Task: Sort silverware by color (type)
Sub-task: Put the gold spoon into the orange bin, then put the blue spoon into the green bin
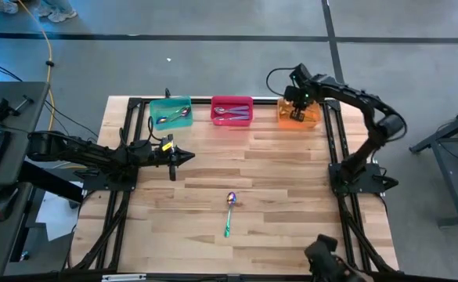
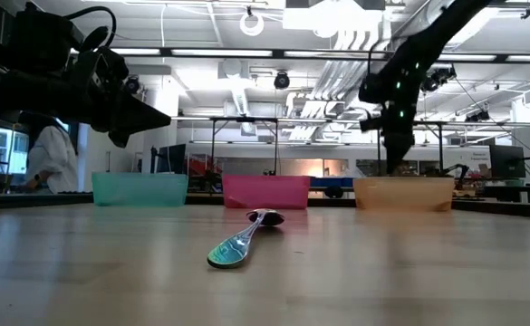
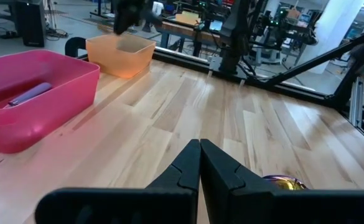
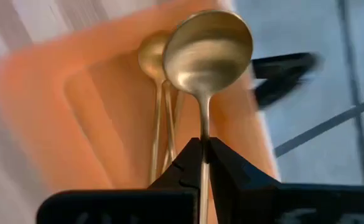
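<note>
High view: one spoon (image 1: 229,211) lies alone on the pale wooden counter (image 1: 283,180), in the lower centre of the frame, with a shiny bowl toward the bins and a green-iridescent handle. In the low view the same spoon (image 2: 244,241) rests flat in the middle, teal glinting along its handle, nothing beside it.

Three plastic bins stand in a row at the upper part of the frame: a teal bin (image 1: 171,113) with spoons inside, a pink bin (image 1: 232,110) holding lavender-handled ones, and an orange bin (image 1: 298,114) at the right. All are smooth, rectangular and slightly translucent.

The right end effector (image 1: 297,100) hangs over the orange bin, its fingers clamped on the thin stem of a gold-bronze spoon (image 4: 208,46), whose round matte bowl points away from the wrist. Other gold spoons (image 4: 157,81) lie in the bin below it.

The left end effector (image 1: 188,157) sits in the left centre of the frame, above the counter just below the teal bin, fingers pressed together with nothing between them.
</note>
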Robot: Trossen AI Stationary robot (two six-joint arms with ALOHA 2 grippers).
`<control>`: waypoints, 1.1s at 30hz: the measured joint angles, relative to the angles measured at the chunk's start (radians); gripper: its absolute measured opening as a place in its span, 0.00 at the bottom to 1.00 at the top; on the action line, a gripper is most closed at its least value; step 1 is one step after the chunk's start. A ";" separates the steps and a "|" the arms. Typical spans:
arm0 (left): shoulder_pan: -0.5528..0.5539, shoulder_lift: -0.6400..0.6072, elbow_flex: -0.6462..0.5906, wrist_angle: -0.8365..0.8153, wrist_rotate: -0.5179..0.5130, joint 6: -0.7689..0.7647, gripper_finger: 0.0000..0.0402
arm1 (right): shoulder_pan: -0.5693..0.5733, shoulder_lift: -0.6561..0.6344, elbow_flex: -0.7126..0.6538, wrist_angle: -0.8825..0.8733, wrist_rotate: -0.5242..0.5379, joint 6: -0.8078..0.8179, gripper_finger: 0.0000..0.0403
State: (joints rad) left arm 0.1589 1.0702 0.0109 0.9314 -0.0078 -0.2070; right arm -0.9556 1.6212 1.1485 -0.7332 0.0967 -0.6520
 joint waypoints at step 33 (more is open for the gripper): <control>-0.229 0.002 0.188 -0.386 -0.137 -0.052 0.00 | 0.189 -0.239 -0.389 0.671 -0.229 0.451 0.02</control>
State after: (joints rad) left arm -0.0700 1.0717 0.1993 0.5454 -0.1447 -0.2591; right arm -0.7666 1.3820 0.7598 -0.0626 -0.1324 -0.2008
